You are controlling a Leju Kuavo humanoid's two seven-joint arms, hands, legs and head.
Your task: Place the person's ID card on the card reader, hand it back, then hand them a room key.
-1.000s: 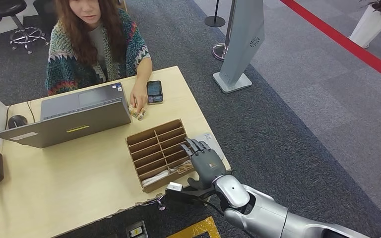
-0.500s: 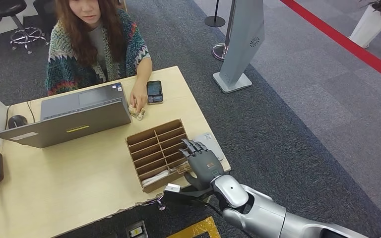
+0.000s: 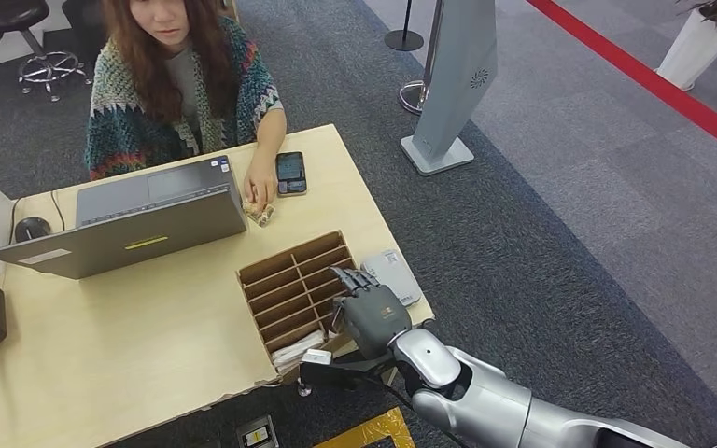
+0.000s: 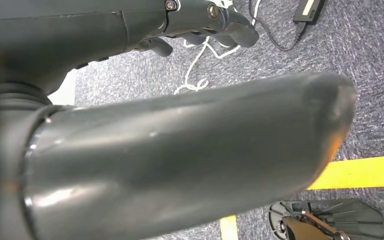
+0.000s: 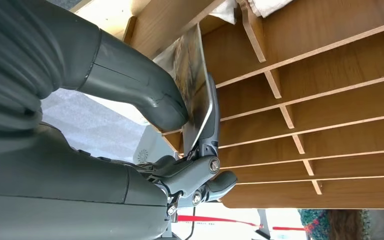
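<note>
While pinched by right hand (image 5: 145,107), one room key (image 5: 196,85).

A dark, glossy room key (image 5: 196,95) is standing on edge over the wooden organizer (image 3: 294,280), pinched in the right hand (image 3: 371,313).

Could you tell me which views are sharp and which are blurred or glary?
Head view: evenly lit, sharp across the desk. Left wrist view: the left hand looms soft and out of focus. Right wrist view: the card is crisp, with a blown-out white background.
</note>
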